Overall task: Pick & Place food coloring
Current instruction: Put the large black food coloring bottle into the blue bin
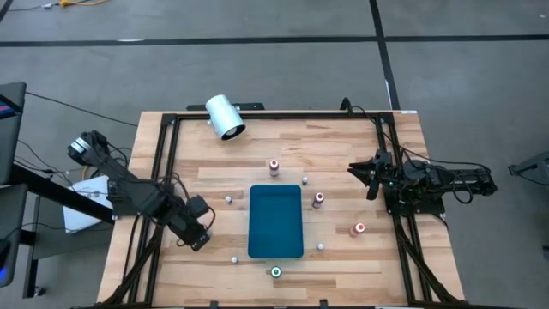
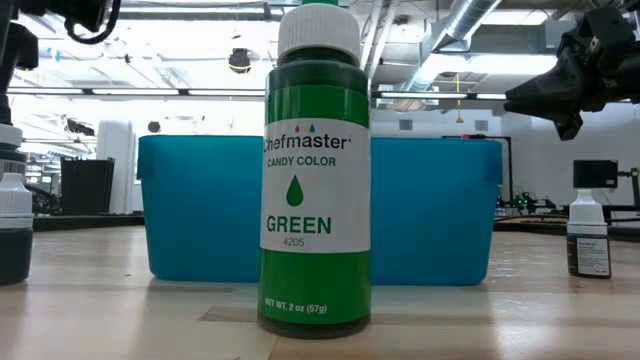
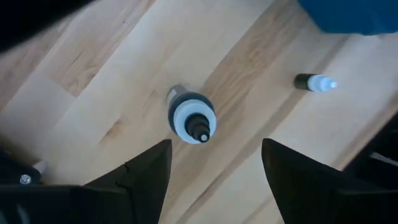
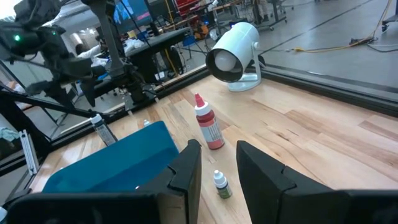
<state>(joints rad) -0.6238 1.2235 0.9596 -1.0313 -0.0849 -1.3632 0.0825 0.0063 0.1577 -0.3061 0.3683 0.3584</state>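
The left gripper (image 3: 214, 146) hovers off the left long side of the blue rectangular plastic bin (image 1: 275, 221), its fingers spread wide and empty. A larger dark bottle with a whitish collar and dark tip (image 3: 193, 121) stands on the wood straight ahead of the gap, just clear of the fingertips. It is upright, its long axis pointing back at the wrist camera, with the bin beyond it.

This arm is much the nearer. The right gripper (image 1: 356, 170) waits off the bin's opposite side, its fingers narrowly parted on nothing.

Around the bin the overhead view shows eight bottles, none inside it:
- three red-topped bottles (image 1: 318, 199)
- one green bottle (image 2: 314, 170)
- four tiny whitish-topped droppers (image 1: 229, 200)
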